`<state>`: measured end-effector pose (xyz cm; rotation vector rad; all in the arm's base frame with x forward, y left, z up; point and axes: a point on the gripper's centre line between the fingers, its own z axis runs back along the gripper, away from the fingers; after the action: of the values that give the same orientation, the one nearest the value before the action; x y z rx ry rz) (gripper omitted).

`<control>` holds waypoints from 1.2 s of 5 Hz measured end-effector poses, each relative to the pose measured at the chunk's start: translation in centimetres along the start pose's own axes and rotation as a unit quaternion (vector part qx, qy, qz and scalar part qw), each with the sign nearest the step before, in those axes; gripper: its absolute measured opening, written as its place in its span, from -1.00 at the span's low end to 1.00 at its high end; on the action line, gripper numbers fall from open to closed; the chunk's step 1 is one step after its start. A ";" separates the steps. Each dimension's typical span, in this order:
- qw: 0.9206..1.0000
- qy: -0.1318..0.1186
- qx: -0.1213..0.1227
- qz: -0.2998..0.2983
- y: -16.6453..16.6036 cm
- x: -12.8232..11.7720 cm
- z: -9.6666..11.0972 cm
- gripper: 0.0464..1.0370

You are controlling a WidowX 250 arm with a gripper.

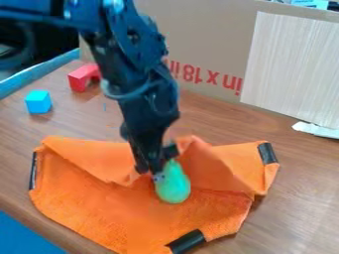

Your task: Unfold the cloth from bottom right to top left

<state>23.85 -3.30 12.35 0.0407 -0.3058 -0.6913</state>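
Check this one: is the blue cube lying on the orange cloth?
No, the blue cube sits on the wooden table near the red block, apart from the orange cloth.

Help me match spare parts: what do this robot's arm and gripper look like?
The arm is black and chunky, jointed in several places, with a curved strip, perhaps a cable, around its lower part. The gripper is dark too, with a small pale patch low down.

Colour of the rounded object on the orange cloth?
The rounded object is green, leaning slightly teal; camera view.
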 end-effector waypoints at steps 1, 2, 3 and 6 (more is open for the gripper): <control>1.000 -0.003 -0.015 0.025 1.9 0.7 0.7 -0.98; 0.999 0.002 -0.028 0.046 3.6 1.2 0.9 -0.98; 0.998 0.010 -0.030 0.063 5.5 1.7 1.0 -0.98; 0.986 0.052 -0.041 0.155 12.0 1.4 -2.2 -0.98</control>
<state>32.93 4.90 12.31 -0.0483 -0.1769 -0.3898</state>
